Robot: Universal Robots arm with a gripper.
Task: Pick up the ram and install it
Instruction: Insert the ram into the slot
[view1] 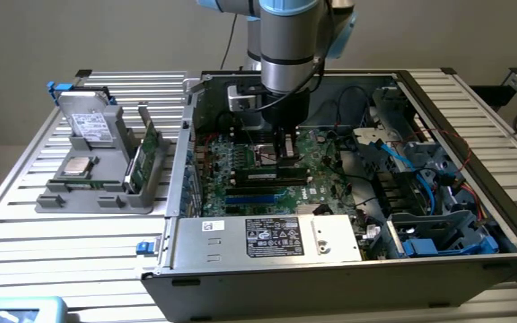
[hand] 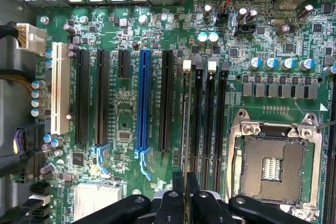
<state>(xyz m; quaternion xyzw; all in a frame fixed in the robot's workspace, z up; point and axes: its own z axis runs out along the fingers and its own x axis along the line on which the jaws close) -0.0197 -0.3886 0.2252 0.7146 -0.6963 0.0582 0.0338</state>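
Ram (hand: 185,129): thin stick, seen edge-on; judged light, stiff, fragile at chips and contacts; best held by long edges. Gripper (hand: 186,184) clamped on it over black slots (hand: 221,124).

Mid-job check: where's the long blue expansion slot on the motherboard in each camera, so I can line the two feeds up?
Exterior view: the blue slot lies on the motherboard, between the gripper and the labelled metal box.
Wrist view: the blue slot runs between two long black slots, the white slot beyond one of them.
Shared landmark: the gripper.
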